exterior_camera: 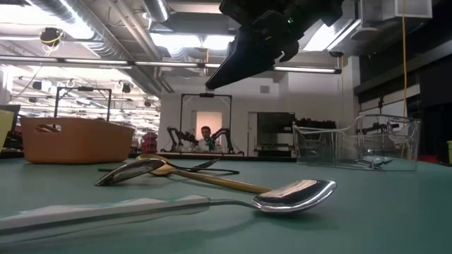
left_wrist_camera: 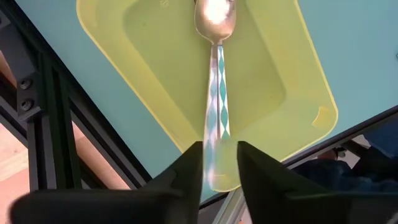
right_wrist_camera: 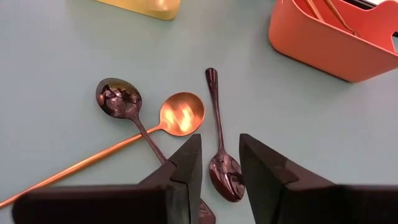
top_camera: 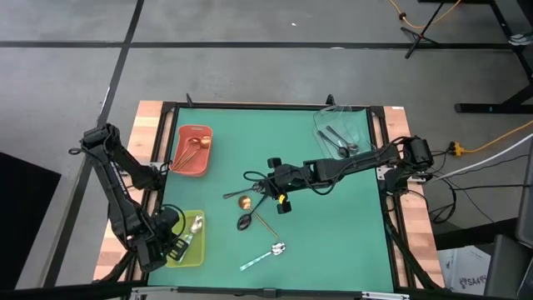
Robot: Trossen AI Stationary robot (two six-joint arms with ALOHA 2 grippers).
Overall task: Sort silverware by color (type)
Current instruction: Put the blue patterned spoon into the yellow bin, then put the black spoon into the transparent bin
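Note:
A mint-handled spoon (left_wrist_camera: 217,93) lies in the yellow-green tray (left_wrist_camera: 143,74), its handle end on the tray's rim. My open left gripper (left_wrist_camera: 219,146) hangs over it, a finger on either side of the handle, apart from it. My open right gripper (right_wrist_camera: 221,138) hovers above mid-table (top_camera: 265,185), well off the surface in the low view (exterior_camera: 212,83). Below it lie two dark spoons (right_wrist_camera: 225,171) (right_wrist_camera: 118,98) and a copper spoon (right_wrist_camera: 182,114); the copper handle crosses one dark handle. Another mint-handled spoon (top_camera: 265,256) lies nearer the front edge (exterior_camera: 282,197).
A red tray (top_camera: 191,152) at the table's left holds copper spoons. A clear tray (top_camera: 341,133) at the far right holds dark spoons. The black frame (top_camera: 275,106) borders the green mat. There is bare mat between the loose spoons and the right edge.

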